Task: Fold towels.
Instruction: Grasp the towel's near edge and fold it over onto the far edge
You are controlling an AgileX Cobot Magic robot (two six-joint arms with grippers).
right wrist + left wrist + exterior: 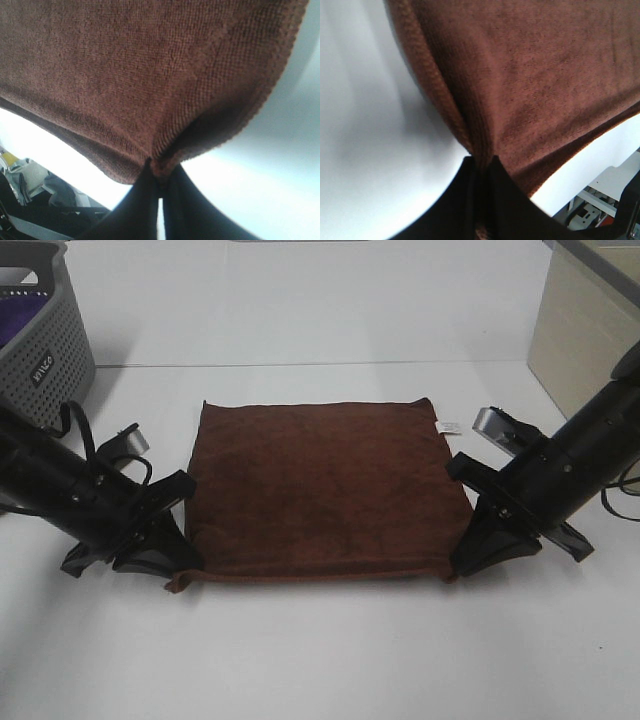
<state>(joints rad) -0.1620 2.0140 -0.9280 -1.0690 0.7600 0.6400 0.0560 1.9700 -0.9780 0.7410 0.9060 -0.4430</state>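
Dark reddish-brown thin cloth towel [320,485] lies flat mid white tabletop [320,660], its small white label tag [447,426] toward the far right corner. Left hand [172,558] and right hand [468,558] each pinch a near-edge towel corner. Assessment: corners secured, fold not yet made.
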